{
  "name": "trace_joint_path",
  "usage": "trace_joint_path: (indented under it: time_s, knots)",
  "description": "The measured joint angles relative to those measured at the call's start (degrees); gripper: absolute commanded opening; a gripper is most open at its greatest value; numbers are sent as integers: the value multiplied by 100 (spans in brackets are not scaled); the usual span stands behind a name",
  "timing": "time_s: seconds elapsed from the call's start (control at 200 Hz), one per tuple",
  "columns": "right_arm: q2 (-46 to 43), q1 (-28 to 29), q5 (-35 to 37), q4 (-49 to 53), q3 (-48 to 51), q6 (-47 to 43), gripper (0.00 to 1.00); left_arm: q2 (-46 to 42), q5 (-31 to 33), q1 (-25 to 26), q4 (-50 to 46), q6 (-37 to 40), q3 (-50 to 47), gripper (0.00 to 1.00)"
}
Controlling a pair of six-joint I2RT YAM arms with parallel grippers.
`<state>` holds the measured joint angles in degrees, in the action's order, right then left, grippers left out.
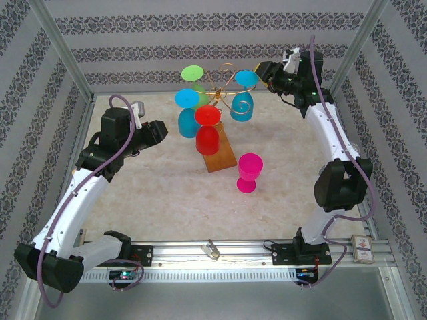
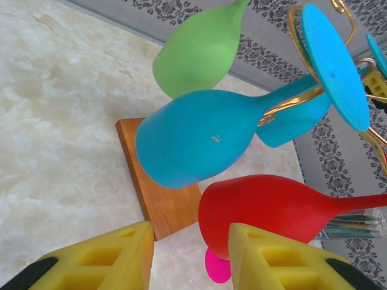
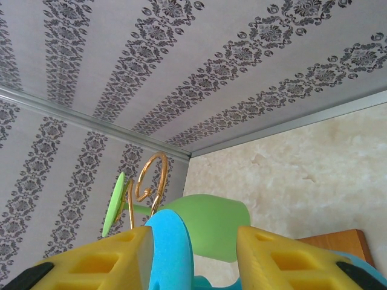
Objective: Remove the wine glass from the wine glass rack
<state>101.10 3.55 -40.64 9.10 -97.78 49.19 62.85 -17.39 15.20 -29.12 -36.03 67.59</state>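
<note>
The wine glass rack (image 1: 223, 90) is gold wire on a wooden base (image 1: 220, 159) at the back middle. Hanging bowl-down from it are a green glass (image 1: 193, 73), a left blue glass (image 1: 187, 123), a red glass (image 1: 207, 140) and a right blue wine glass (image 1: 241, 107). My right gripper (image 1: 263, 72) is open at that blue glass's foot (image 3: 172, 254). The foot lies against one yellow finger (image 3: 115, 260), with a gap to the other. My left gripper (image 2: 190, 260) is open and empty, just short of the red bowl (image 2: 272, 211), left of the rack.
A pink glass (image 1: 249, 172) stands upright on the table, right of the wooden base. The patterned back wall is close behind the rack and my right gripper. A small box (image 1: 362, 248) lies on the front rail at the right.
</note>
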Motion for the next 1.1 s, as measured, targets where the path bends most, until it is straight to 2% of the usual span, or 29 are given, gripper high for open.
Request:
trace_joint_path:
  time_s: [0.565,0.924,1.099]
  knots:
    - [0,85,-70,2,2,2,31,-160,-42,-35,0,-28,-138,38]
    - [-4,85,-81,4,122,9,31,-249,-42,-37,0,-39,-236,38]
    - [-17,116,-81,2,164,17,28,-297,-42,-44,0,-39,-260,38]
